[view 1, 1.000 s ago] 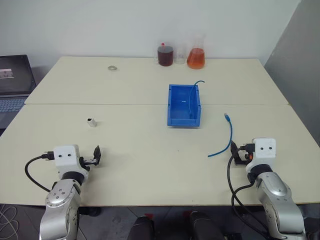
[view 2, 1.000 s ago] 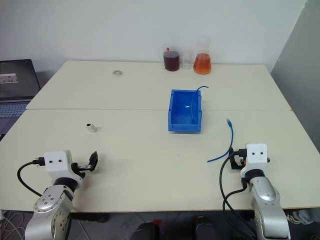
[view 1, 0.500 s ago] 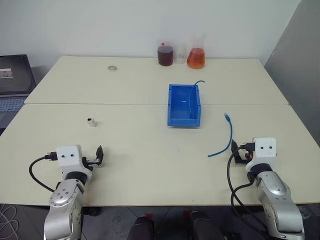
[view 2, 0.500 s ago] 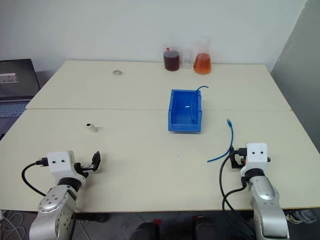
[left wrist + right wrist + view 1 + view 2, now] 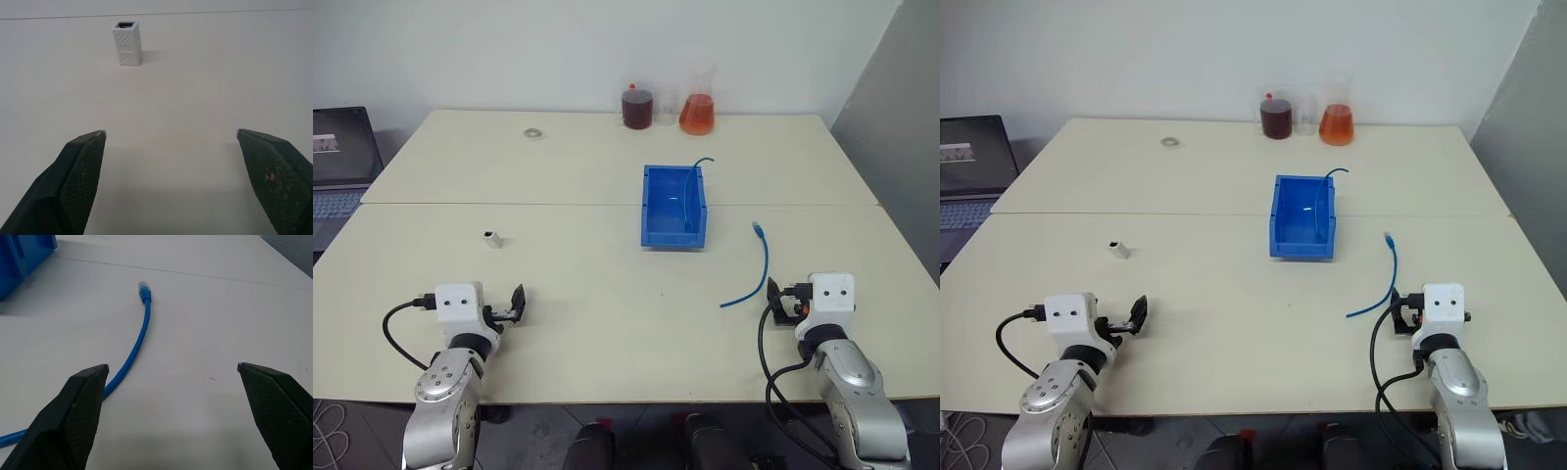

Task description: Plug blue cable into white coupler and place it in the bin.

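The white coupler (image 5: pixel 491 238) stands on the left table half, its dark socket facing up (image 5: pixel 127 43). My left gripper (image 5: pixel 516 304) hovers open a short way in front of it, nothing between its fingers (image 5: pixel 171 133). The blue cable (image 5: pixel 759 264) lies curved on the right side, its plug end (image 5: pixel 144 289) pointing away from me. My right gripper (image 5: pixel 779 302) is open to the right of the cable's near end, and the cable runs past its left finger (image 5: pixel 80 406). The blue bin (image 5: pixel 646 204) sits mid-table, between the two.
A thin blue cord (image 5: pixel 700 164) arcs out over the bin's far wall. Two flasks of dark red (image 5: pixel 637 106) and orange (image 5: pixel 697 113) liquid stand at the back edge. A small metal ring (image 5: pixel 532 132) lies far left. A laptop (image 5: pixel 337 157) sits beyond the left edge.
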`<act>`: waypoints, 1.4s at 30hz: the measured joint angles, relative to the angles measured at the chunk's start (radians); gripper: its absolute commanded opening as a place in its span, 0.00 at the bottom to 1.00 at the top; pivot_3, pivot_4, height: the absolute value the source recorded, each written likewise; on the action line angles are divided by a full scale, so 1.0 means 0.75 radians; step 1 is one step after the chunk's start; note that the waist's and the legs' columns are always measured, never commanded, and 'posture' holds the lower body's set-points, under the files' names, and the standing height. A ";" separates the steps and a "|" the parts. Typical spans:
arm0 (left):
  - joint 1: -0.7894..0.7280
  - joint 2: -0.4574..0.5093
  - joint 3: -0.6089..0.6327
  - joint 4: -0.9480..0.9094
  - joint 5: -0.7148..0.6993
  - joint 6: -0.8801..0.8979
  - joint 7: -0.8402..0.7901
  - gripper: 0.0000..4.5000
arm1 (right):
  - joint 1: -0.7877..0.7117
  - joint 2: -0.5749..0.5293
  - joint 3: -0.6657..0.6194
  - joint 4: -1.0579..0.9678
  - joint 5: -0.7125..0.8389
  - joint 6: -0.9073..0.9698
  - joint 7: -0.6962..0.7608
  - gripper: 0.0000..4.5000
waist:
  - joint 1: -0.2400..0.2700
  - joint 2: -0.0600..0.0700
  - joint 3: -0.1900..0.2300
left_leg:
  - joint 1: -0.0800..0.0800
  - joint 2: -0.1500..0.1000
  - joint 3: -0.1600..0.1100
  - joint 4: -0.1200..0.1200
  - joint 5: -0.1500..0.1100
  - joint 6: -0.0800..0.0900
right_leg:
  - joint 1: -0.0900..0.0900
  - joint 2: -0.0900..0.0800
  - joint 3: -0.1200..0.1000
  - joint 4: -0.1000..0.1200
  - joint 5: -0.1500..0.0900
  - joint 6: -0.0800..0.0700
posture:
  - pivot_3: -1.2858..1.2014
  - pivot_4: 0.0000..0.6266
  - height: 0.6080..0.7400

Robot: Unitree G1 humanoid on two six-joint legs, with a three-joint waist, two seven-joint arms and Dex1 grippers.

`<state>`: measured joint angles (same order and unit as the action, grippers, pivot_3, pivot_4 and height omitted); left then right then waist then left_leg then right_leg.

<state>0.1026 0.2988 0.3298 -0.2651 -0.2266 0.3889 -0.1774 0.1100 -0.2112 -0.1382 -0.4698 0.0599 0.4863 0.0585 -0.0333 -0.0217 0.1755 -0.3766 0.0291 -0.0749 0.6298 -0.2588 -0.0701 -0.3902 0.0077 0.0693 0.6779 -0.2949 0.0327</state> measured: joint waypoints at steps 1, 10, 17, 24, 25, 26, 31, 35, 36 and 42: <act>0.000 0.012 -0.007 0.000 0.000 0.000 -0.011 1.00 | 0.000 0.000 0.000 0.000 0.000 0.000 0.000 1.00 | 0.000 0.000 0.000 | 0.000 0.000 0.000 0.000 0.000 0.000 | 0.000 0.000 0.000 0.000 0.000 0.000 | 0.52 0.24 1.00; -0.299 0.304 -0.252 0.016 -0.028 -0.005 -0.443 1.00 | -0.151 -0.094 -0.050 0.061 0.055 0.016 0.096 1.00 | 0.005 -0.001 0.001 | 0.000 -0.001 0.000 0.001 0.000 0.000 | 0.001 0.000 -0.002 0.001 0.000 0.000 | 0.52 0.24 1.00; -0.712 0.406 -0.551 0.184 -0.108 -0.015 -0.987 1.00 | -0.360 -0.241 -0.048 0.278 0.143 0.111 0.285 1.00 | -0.012 0.000 0.002 | -0.002 -0.001 0.001 0.000 0.000 0.000 | -0.002 0.001 -0.001 0.002 0.004 -0.007 | 0.52 0.24 1.00; -0.839 0.395 -0.676 0.267 -0.107 -0.109 -1.265 1.00 | -0.596 -0.257 -0.048 0.553 0.237 0.310 0.356 1.00 | -0.029 0.000 0.003 | -0.006 0.000 0.001 0.000 0.000 0.001 | -0.006 0.002 -0.001 0.002 0.004 -0.009 | 0.52 0.24 1.00; -0.838 0.392 -0.687 0.279 -0.099 -0.132 -1.269 1.00 | -0.625 -0.251 -0.048 0.594 0.240 0.332 0.351 1.00 | -0.029 0.000 0.003 | -0.007 0.000 0.001 0.001 0.000 0.001 | -0.007 0.002 -0.001 0.003 0.004 -0.009 | 0.52 0.24 1.00; -0.836 0.386 -0.693 0.293 -0.091 -0.150 -1.270 1.00 | -0.654 -0.241 -0.048 0.630 0.244 0.351 0.346 1.00 | -0.029 0.000 0.003 | -0.007 0.000 0.001 0.001 0.000 0.001 | -0.007 0.001 -0.001 0.003 0.004 -0.009 | 0.52 0.24 1.00; -0.810 0.384 -0.694 0.298 -0.083 -0.182 -1.267 1.00 | -0.689 -0.230 -0.024 0.655 0.241 0.370 0.321 1.00 | -0.027 0.000 0.003 | -0.008 0.000 0.001 0.001 0.000 0.001 | -0.008 0.001 -0.001 0.003 0.004 -0.009 | 0.52 0.24 1.00; -0.764 0.383 -0.694 0.290 -0.083 -0.182 -1.252 1.00 | -0.709 -0.217 0.015 0.694 0.188 0.326 0.282 0.96 | -0.029 0.000 0.003 | -0.007 0.000 0.000 0.002 0.000 0.001 | -0.007 0.001 -0.002 0.004 0.004 -0.008 | 0.52 0.24 1.00; -0.757 0.383 -0.694 0.283 -0.082 -0.182 -1.244 1.00 | -0.719 -0.210 0.020 0.716 0.174 0.307 0.268 0.91 | -0.029 0.000 0.003 | -0.007 0.000 0.000 0.002 0.000 0.001 | -0.007 0.001 -0.001 0.004 0.004 -0.008 | 0.52 0.24 1.00; -0.734 0.383 -0.693 0.231 -0.083 -0.179 -1.207 1.00 | -0.743 -0.184 0.018 0.779 0.157 0.242 0.240 0.61 | -0.029 0.000 0.003 | -0.007 0.000 0.000 0.003 0.000 0.001 | -0.007 0.001 -0.001 0.004 0.005 -0.008 | 0.52 0.24 1.00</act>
<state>-0.4483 0.5858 -0.1899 -0.0922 -0.2887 0.2544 -1.0825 -0.4476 -0.3489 -0.1251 0.1145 0.1780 0.6677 0.2385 -0.0552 -0.0216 0.1775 -0.3816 0.0289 -0.0746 0.6321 -0.2586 -0.0695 -0.3951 0.0086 0.0684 0.6813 -0.2915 0.0270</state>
